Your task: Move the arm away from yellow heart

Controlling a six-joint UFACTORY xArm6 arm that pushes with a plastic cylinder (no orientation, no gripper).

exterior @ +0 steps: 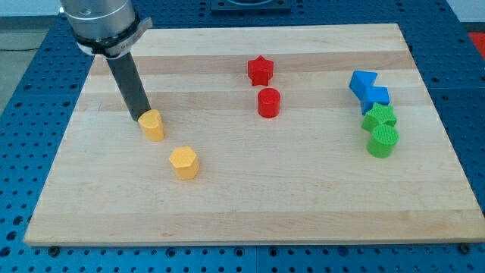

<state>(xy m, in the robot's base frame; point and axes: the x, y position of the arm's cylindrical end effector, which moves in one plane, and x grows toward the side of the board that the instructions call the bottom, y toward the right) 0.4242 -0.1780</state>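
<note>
The yellow heart lies on the wooden board at the view's left. My tip rests just to the upper left of it, touching or nearly touching its edge. The dark rod rises from there toward the view's top left. A yellow hexagon block lies below and to the right of the heart, apart from the tip.
A red star and a red cylinder sit at the top centre. Two blue blocks and two green blocks cluster at the right. The board's left edge is close to the rod.
</note>
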